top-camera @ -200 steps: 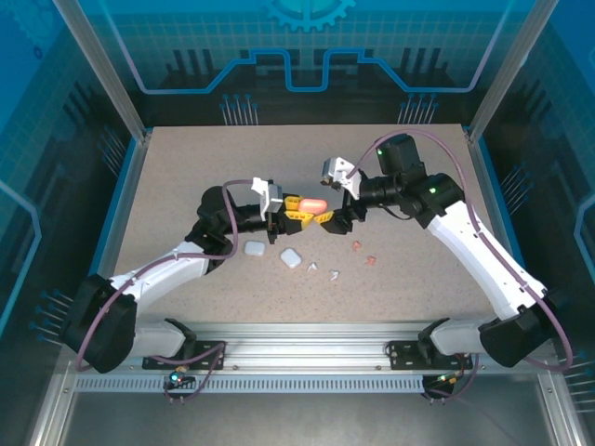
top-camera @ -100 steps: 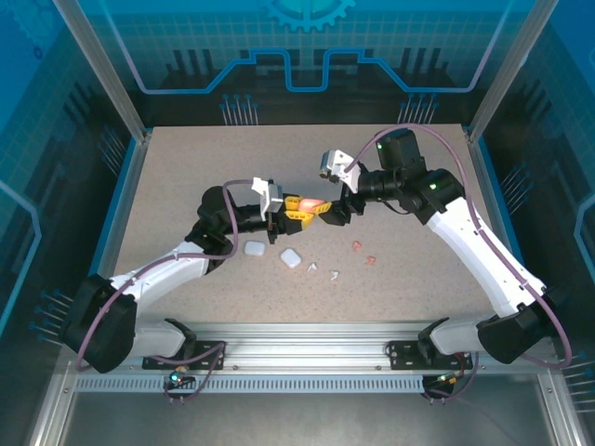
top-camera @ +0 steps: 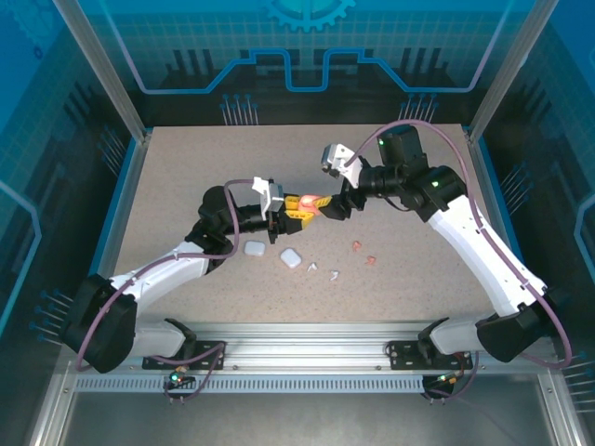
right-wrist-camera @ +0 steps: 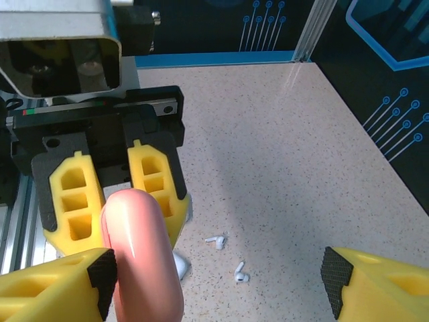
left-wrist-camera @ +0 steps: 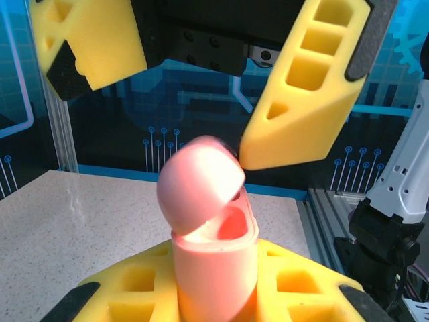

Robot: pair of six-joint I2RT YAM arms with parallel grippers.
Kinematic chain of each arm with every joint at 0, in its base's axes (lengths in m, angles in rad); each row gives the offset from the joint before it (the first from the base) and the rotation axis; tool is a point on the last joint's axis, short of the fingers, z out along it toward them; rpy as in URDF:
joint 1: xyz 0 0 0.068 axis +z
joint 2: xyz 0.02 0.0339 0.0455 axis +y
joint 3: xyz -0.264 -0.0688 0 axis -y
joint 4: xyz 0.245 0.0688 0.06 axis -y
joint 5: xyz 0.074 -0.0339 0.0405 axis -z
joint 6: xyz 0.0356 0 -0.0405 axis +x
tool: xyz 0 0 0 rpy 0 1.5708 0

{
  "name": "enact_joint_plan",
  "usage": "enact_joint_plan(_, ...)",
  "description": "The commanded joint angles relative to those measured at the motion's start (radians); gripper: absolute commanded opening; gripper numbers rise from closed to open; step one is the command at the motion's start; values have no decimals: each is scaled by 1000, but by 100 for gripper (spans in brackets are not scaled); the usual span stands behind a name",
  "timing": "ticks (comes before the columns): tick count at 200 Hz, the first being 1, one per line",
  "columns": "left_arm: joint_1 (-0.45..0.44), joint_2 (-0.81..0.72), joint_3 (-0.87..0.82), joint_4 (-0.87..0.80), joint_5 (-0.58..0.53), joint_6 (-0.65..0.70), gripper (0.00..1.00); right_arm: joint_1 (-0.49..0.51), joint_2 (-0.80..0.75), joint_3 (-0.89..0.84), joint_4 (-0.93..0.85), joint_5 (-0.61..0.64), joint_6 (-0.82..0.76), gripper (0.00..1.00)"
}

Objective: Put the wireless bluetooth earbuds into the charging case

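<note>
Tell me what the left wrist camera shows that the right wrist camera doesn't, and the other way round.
Left wrist: the pink charging case has its lid flipped open with the hollow inside exposed, and a yellow finger of the right gripper sits at the lid's edge.
Right wrist: two white earbuds lie on the table beyond the case.
Both: the case is clamped in the left gripper, and the right gripper's jaws stand wide open near it.

Left pincer (right-wrist-camera: 112, 200) grips pink case (right-wrist-camera: 143, 258)
</note>
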Motion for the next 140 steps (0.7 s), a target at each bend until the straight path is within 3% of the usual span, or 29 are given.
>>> enact_joint_plan(1,-3,-19,-16,17,28,30,9,-15,15,29,2,22,20,82)
enact_joint_plan(54,-2,-17,-17,18,21,30,10,-27,-3,12,-14,-73,-2,84)
enact_joint_plan(140,-4,-20,-16,25,26,24,10,-52,13,34,-26,-24,29,84)
